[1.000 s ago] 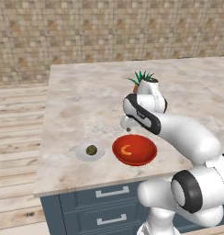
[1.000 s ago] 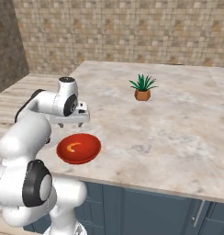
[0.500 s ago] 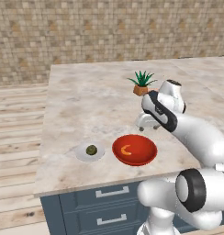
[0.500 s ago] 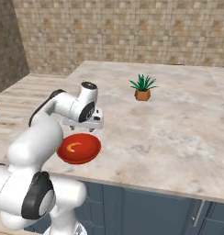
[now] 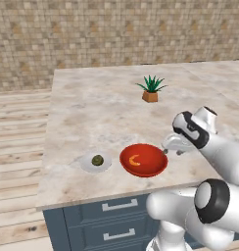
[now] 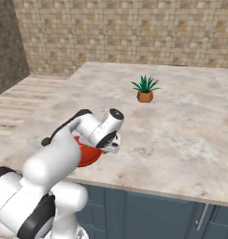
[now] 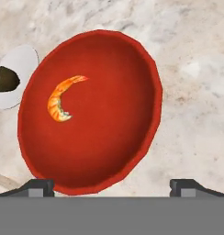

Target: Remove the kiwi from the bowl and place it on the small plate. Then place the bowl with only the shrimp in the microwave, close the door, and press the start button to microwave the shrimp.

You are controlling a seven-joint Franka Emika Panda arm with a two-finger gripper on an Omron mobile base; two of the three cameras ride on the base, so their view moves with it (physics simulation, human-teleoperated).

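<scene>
The red bowl (image 5: 152,165) sits near the counter's front edge with the orange shrimp (image 5: 134,160) alone inside it. To its left, the kiwi (image 5: 97,160) rests on the small plate (image 5: 87,165). My gripper (image 5: 170,147) hovers low at the bowl's right rim, open and empty. In the hand view the bowl (image 7: 114,119) lies below the gripper (image 7: 111,186), and the fingertips (image 7: 38,186) straddle its near rim. The shrimp (image 7: 61,101) is left of centre, with the plate (image 7: 22,62) and kiwi (image 7: 7,79) at the left edge. The microwave and its door are out of view.
A small potted plant (image 5: 151,90) stands further back on the marble counter (image 5: 92,112). Blue-grey drawers (image 5: 111,220) run under the front edge. The arm covers most of the bowl (image 6: 90,156) in the right base view.
The arm has swung rightward and down toward the counter's front, from above the bowl's far left side to its right rim. The jaws stayed open. Kiwi, plate and bowl have not moved.
</scene>
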